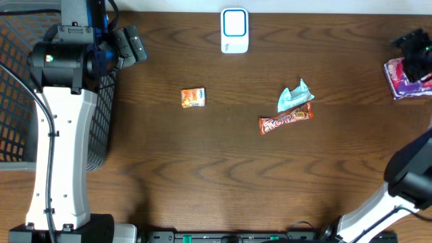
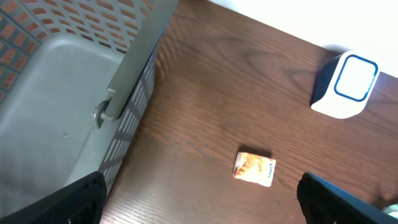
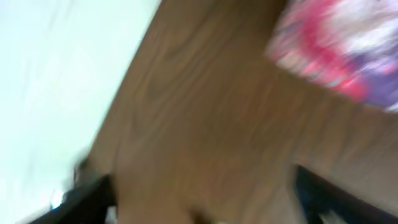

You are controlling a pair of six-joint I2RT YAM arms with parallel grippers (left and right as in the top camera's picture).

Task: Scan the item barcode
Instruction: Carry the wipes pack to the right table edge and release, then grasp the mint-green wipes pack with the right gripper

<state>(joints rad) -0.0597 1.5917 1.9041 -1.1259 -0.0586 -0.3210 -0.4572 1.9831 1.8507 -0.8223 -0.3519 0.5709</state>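
Overhead: right end effector [image 1: 413,48] spread wide, empty, just at 12 o'clock of pink-purple pack [image 1: 405,82], which lies at tabletop's [image 1: 202,175] 3 o'clock edge. Wrist view blurred. Left end effector [image 1: 135,46] wide open, empty, near basket [image 1: 13,101] at 9 o'clock. Scanner [image 1: 234,30] at 12 o'clock. Judgement: grip pack by its edges, leave faces uncovered, turn each squarely to scanner.

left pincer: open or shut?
Open. The left pincer has its fingertips at opposite bottom corners of the wrist view, table and a small orange packet between.
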